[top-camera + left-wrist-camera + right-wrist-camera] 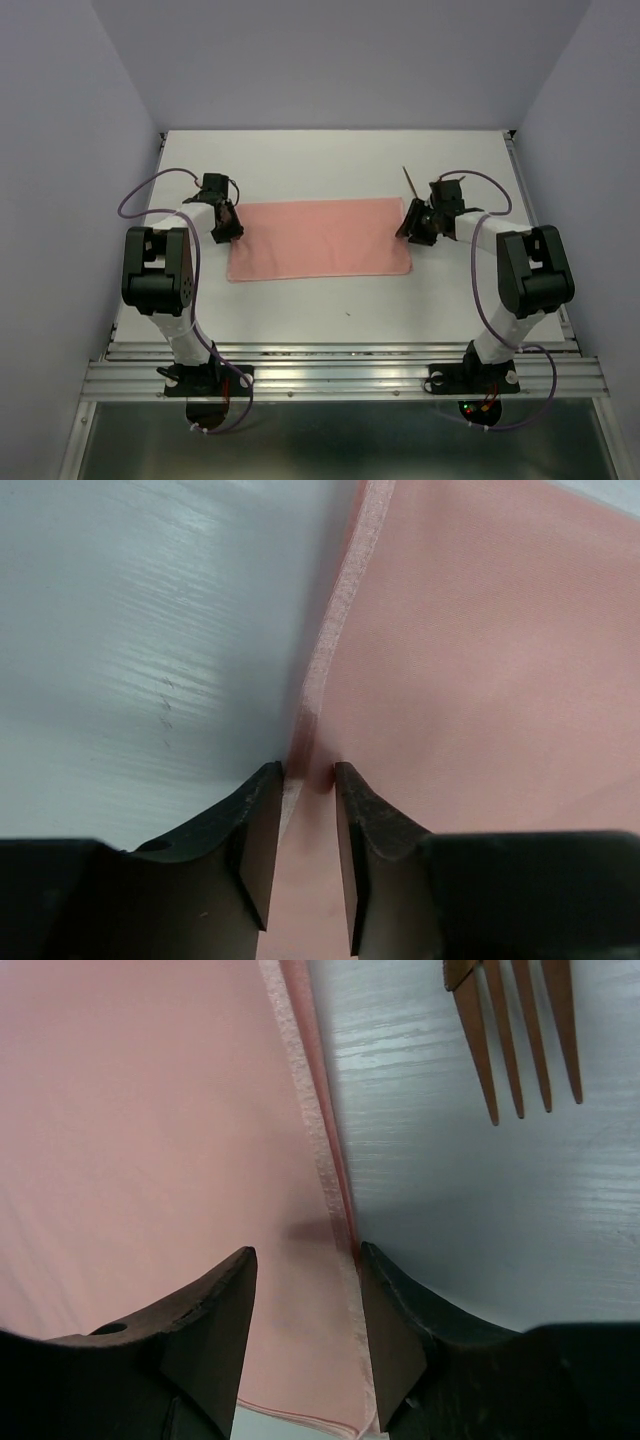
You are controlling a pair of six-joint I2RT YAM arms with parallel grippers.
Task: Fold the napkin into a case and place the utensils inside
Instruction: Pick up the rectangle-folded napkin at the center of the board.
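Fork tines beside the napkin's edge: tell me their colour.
The fork tines are reddish-brown, seen best in the right wrist view.

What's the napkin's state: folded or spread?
Not a case yet: the napkin lies flat as a wide rectangle; its right edge shows stacked layers, so probably folded once. The fork lies outside it.

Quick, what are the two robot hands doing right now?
Left gripper: open, fingers either side of one edge of the napkin.
Right gripper: open, either side of its other edge.
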